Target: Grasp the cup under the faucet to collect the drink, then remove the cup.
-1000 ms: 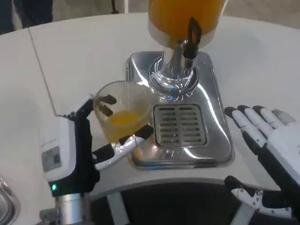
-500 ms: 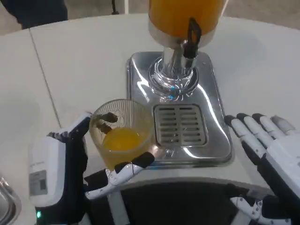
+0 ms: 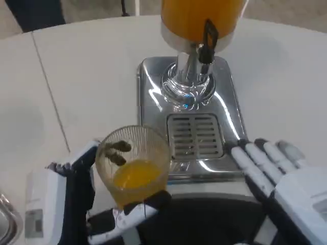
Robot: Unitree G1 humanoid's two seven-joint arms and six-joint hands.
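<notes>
My left hand [image 3: 76,204] grips a clear ribbed cup [image 3: 134,164] with orange drink in its bottom, at the table's front edge, left of the dispenser's silver base [image 3: 153,84]. The cup stands off the drip grate [image 3: 195,136], well away from the black faucet [image 3: 208,42]. Above the faucet sits the tank of orange drink [image 3: 196,15]. My right hand [image 3: 278,178] lies open at the lower right, fingers spread and pointing toward the base's front right corner, holding nothing.
The white table [image 3: 82,76] stretches to the left and behind the dispenser. A thin seam [image 3: 48,84] runs across the table on the left. A metal rim [image 3: 7,219] shows at the bottom left corner.
My left hand has drawn the cup toward me and away from the base, down to the table's front edge. The right hand has slid left, closer to the base's front corner.
</notes>
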